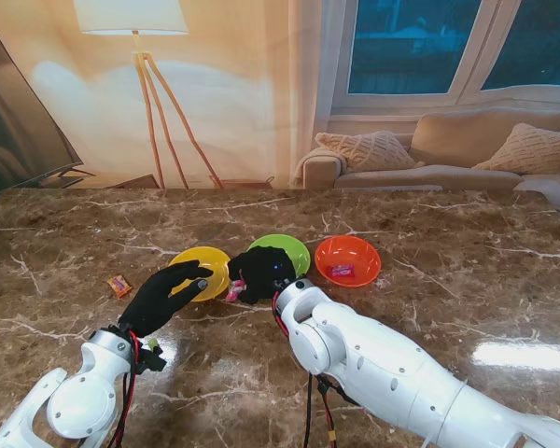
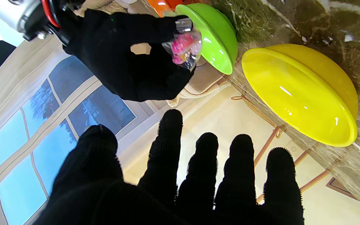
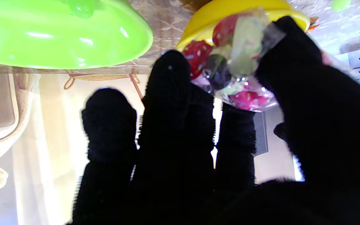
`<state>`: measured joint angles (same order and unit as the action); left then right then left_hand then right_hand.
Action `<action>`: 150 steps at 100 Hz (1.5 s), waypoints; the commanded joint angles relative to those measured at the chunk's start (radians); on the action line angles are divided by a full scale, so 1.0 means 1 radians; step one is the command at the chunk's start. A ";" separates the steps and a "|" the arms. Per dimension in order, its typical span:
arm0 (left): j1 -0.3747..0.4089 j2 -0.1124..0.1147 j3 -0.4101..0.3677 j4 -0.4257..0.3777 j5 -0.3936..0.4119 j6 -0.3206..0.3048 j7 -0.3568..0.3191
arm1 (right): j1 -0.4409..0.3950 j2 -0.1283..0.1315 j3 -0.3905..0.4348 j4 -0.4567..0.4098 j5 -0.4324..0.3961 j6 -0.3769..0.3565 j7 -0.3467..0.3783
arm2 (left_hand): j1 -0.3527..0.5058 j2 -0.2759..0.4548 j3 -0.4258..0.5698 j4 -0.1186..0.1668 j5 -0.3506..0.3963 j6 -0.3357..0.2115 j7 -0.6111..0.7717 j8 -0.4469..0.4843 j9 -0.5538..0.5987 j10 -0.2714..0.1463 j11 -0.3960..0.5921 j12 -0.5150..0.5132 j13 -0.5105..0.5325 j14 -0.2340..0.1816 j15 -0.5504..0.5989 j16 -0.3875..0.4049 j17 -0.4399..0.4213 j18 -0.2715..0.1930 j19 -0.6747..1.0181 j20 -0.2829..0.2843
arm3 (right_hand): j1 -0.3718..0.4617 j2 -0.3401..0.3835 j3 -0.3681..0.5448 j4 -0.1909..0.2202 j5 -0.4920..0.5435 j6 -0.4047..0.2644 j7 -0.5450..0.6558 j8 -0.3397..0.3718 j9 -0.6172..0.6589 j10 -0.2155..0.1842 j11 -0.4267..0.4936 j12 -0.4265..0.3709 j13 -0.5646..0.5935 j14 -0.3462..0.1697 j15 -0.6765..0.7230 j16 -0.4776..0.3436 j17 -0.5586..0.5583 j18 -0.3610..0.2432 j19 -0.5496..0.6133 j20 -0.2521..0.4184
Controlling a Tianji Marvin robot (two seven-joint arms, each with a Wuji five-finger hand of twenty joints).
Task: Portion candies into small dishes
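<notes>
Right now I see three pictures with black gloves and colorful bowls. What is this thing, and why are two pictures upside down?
It is a robot with two white arms, and each arm ends in a hand wearing a black glove. The big picture comes from a camera high on the robot's stand, looking down at the marble table. The other two come from little cameras on the wrists, looking along the fingers. Those turn upside down when the palm faces the table.

On the table sit three small dishes in a row: a yellow dish, a green dish and an orange dish with a pink candy already inside. One more wrapped candy lies on the table to the left.

The right hand pinches a pink wrapped candy between the green and yellow dishes. The left hand is open and holds nothing.
</notes>
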<state>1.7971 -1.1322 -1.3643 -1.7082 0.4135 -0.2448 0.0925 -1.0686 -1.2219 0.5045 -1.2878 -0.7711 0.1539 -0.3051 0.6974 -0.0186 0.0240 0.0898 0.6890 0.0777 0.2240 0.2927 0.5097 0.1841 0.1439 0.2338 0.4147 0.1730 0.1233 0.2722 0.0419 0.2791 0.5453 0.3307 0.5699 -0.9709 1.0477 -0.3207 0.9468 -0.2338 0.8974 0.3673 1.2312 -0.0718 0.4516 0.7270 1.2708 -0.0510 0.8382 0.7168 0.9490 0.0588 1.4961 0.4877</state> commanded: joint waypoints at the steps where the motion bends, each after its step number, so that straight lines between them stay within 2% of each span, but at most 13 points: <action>1: 0.010 -0.002 -0.001 -0.005 0.003 0.000 0.005 | 0.017 -0.027 -0.007 0.017 0.005 0.014 0.004 | 0.014 0.038 0.002 0.021 -0.005 -0.023 0.009 0.017 0.016 -0.015 -0.005 -0.008 0.010 -0.010 -0.002 -0.004 0.001 0.006 -0.022 0.013 | 0.081 0.122 0.088 0.034 0.047 -0.094 0.080 0.040 0.061 -0.035 0.064 0.041 0.019 -0.013 0.022 0.016 -0.004 -0.024 0.049 0.008; 20: 0.016 -0.003 -0.006 -0.010 0.006 -0.003 0.011 | 0.072 -0.086 -0.050 0.111 0.087 0.024 -0.018 | 0.013 0.038 0.001 0.021 -0.005 -0.023 0.008 0.017 0.018 -0.016 -0.004 -0.008 0.011 -0.011 -0.002 -0.004 0.002 0.006 -0.021 0.013 | 0.082 0.123 0.087 0.035 0.045 -0.093 0.079 0.034 0.059 -0.037 0.064 0.042 0.014 -0.015 0.026 0.020 -0.015 -0.024 0.054 0.013; 52: 0.025 -0.004 -0.015 -0.014 0.002 -0.009 0.015 | 0.132 -0.171 -0.095 0.249 0.162 0.013 -0.079 | 0.011 0.037 0.001 0.021 -0.006 -0.023 0.008 0.017 0.018 -0.015 -0.005 -0.008 0.010 -0.013 -0.002 -0.004 0.001 0.007 -0.021 0.013 | 0.080 0.136 0.082 0.037 0.039 -0.089 0.077 0.022 0.055 -0.035 0.062 0.041 -0.002 -0.020 0.045 0.033 -0.026 -0.025 0.062 0.024; 89: 0.031 -0.005 -0.022 -0.020 0.006 -0.002 0.019 | 0.197 -0.261 -0.129 0.384 0.208 0.009 -0.147 | 0.011 0.037 0.001 0.021 -0.005 -0.024 0.008 0.017 0.018 -0.015 -0.005 -0.008 0.011 -0.011 -0.002 -0.004 0.001 0.007 -0.020 0.013 | 0.074 0.157 0.071 0.041 0.027 -0.085 0.073 0.015 0.043 -0.039 0.057 0.041 -0.028 -0.024 0.052 0.034 -0.045 -0.027 0.054 0.028; 125: 0.035 -0.005 -0.029 -0.027 0.007 0.005 0.018 | 0.258 -0.362 -0.180 0.579 0.243 -0.051 -0.199 | 0.010 0.038 0.001 0.021 -0.006 -0.022 0.007 0.016 0.017 -0.015 -0.005 -0.008 0.010 -0.011 -0.002 -0.004 0.001 0.007 -0.022 0.012 | 0.073 0.170 0.063 0.045 0.020 -0.085 0.071 0.010 0.035 -0.042 0.055 0.041 -0.042 -0.027 0.054 0.028 -0.058 -0.030 0.043 0.031; 142: 0.035 -0.004 -0.030 -0.029 0.007 0.010 0.015 | 0.275 -0.391 -0.192 0.632 0.253 -0.060 -0.210 | 0.010 0.038 0.001 0.021 -0.006 -0.023 0.006 0.016 0.016 -0.016 -0.006 -0.008 0.009 -0.011 -0.003 -0.004 0.000 0.006 -0.022 0.012 | 0.071 0.169 0.057 0.044 0.015 -0.084 0.069 0.008 0.030 -0.043 0.053 0.040 -0.046 -0.029 0.055 0.025 -0.059 -0.031 0.041 0.033; 150: 0.035 -0.004 -0.031 -0.029 0.006 0.011 0.015 | 0.279 -0.390 -0.195 0.633 0.258 -0.056 -0.195 | 0.009 0.038 0.000 0.021 -0.007 -0.021 0.006 0.016 0.017 -0.014 -0.005 -0.008 0.010 -0.012 -0.003 -0.004 0.001 0.007 -0.022 0.012 | 0.032 0.142 0.009 0.022 -0.042 -0.042 0.033 -0.020 -0.022 -0.034 0.020 0.023 -0.094 -0.023 0.020 0.007 -0.091 -0.031 0.018 0.030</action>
<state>1.8262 -1.1348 -1.3949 -1.7350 0.4190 -0.2393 0.1085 -0.7920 -1.6100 0.3087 -0.6499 -0.5198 0.0907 -0.5275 0.6974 -0.0186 0.0240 0.0898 0.6890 0.0777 0.2240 0.2927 0.5097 0.1841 0.1439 0.2338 0.4146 0.1731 0.1233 0.2722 0.0420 0.2792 0.5453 0.3307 0.5690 -0.9164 1.0256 -0.3206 0.9147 -0.2328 0.8970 0.3615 1.2096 -0.0708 0.4473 0.7341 1.2171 -0.0534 0.8713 0.7301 0.8779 0.0503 1.4990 0.4975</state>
